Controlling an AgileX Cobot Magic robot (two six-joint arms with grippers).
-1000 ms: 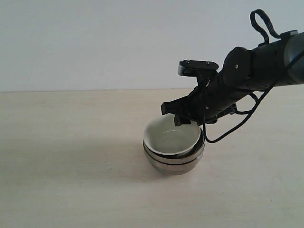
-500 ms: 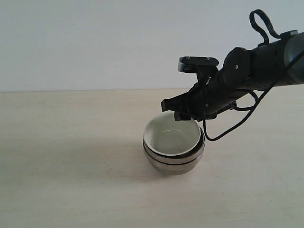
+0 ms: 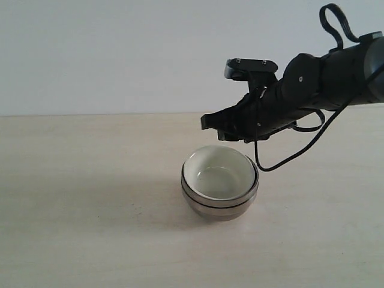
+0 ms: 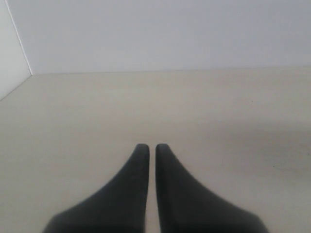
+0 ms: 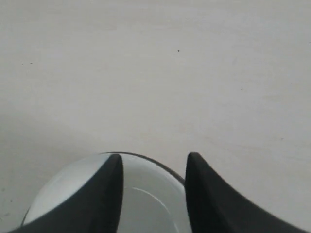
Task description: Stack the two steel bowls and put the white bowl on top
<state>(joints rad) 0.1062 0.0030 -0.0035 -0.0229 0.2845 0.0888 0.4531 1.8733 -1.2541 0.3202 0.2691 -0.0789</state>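
Note:
The white bowl (image 3: 219,174) sits level inside the two steel bowls (image 3: 219,207), which are nested one in the other on the table. My right gripper (image 3: 215,129) hangs open just above the stack's far rim, touching nothing. In the right wrist view, its dark fingers frame the white bowl (image 5: 150,204) and a thin arc of steel rim (image 5: 167,169), with nothing between the right gripper's (image 5: 154,160) tips. My left gripper (image 4: 149,146) is shut over bare table, holding nothing; it does not appear in the exterior view.
The pale wooden table (image 3: 90,198) stretches around the stack, and a plain white wall stands behind it. The right arm's black cable (image 3: 288,157) loops down beside the bowls.
My right gripper has let go of the white bowl's far rim and risen clear of it. The bowl, tilted before, now rests level in the steel bowls.

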